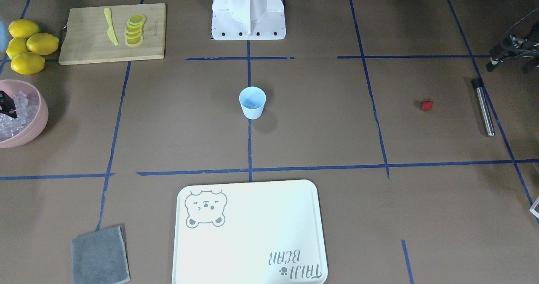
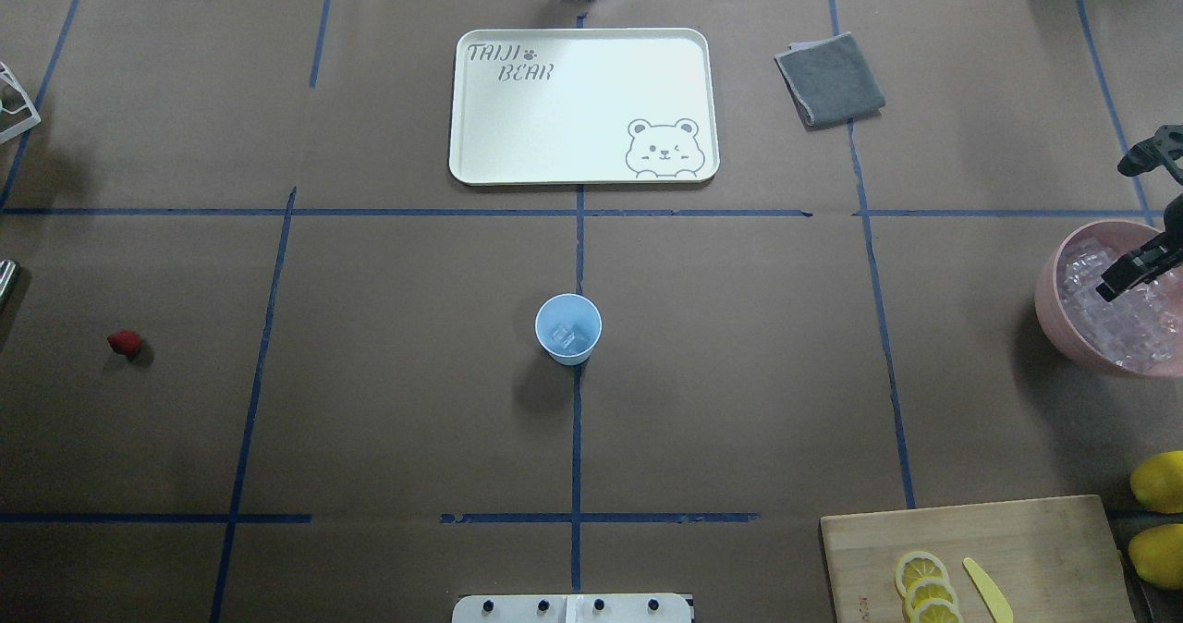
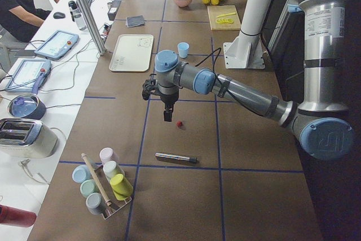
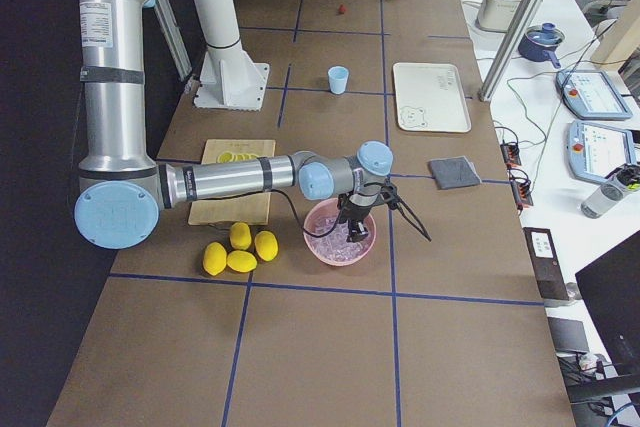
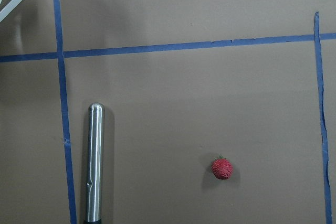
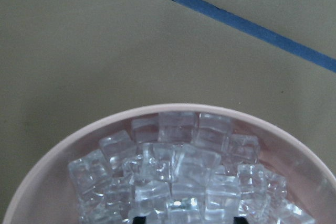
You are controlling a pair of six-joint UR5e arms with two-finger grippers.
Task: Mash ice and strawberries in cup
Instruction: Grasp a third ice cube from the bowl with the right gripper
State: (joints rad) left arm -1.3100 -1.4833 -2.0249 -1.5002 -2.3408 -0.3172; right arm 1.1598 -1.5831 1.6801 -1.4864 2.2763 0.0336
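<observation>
Brown paper table [image 2: 739,373]: cup [image 1: 252,111] mid-table; tray [image 2: 573,115] beyond; strawberry [image 2: 124,342] near metal rod [image 1: 483,107].

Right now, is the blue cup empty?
Not empty. The overhead view shows clear ice at the bottom of the cup; the strawberry lies out on the table.

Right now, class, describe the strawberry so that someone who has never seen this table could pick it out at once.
Start at the pale blue cup in the middle of the brown table and head for the steel rod at the robot's left end. The strawberry lies alone between them, nearer the rod: the only small red thing there.
</observation>
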